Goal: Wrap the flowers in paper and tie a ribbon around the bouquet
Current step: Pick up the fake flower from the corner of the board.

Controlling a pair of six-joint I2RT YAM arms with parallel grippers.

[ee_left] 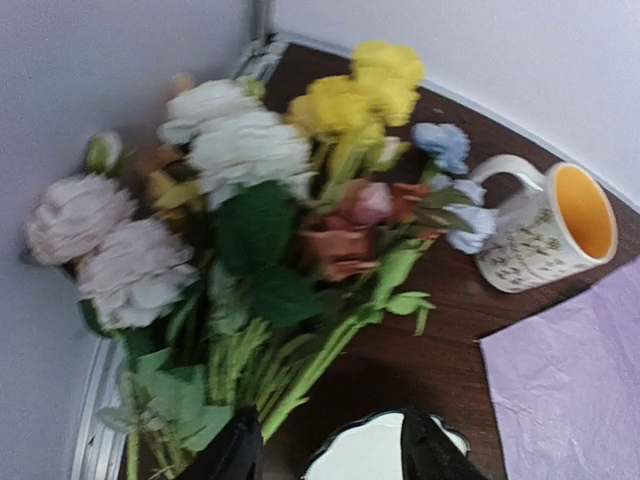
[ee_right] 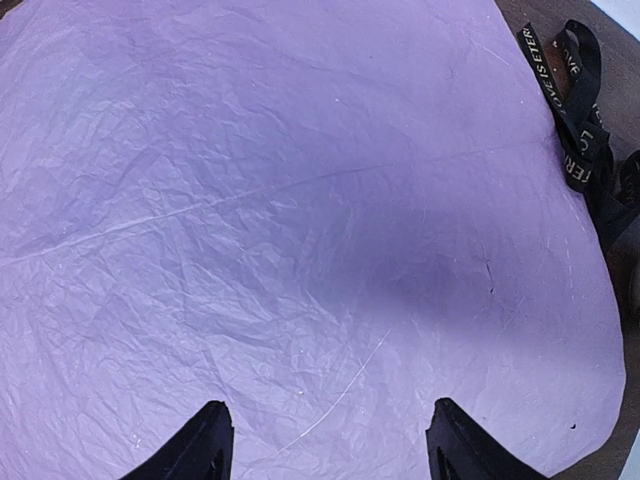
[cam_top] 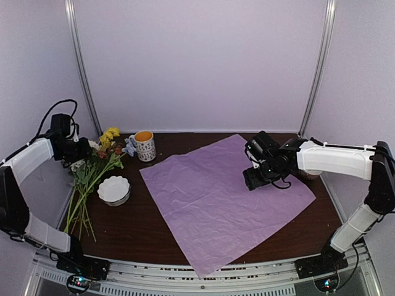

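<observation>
Green-stemmed artificial flowers (cam_top: pixel 92 176), yellow, white, peach blooms, lie along left edge of worktop (cam_top: pixel 142 228). Long axis near-to-far, blooms toward far-left corner. Left jaws hover by them, released, empty. Right jaws released over flat pale purple crinkled paper sheet (cam_top: pixel 222 197), mid-worktop. Best: grip bundled stems mid-length, lay diagonally across paper.

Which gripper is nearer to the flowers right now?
Left. The left gripper hangs right by the flowers, at their leafy stems, open and holding nothing. The right gripper hangs over the purple paper, far from them.
</observation>
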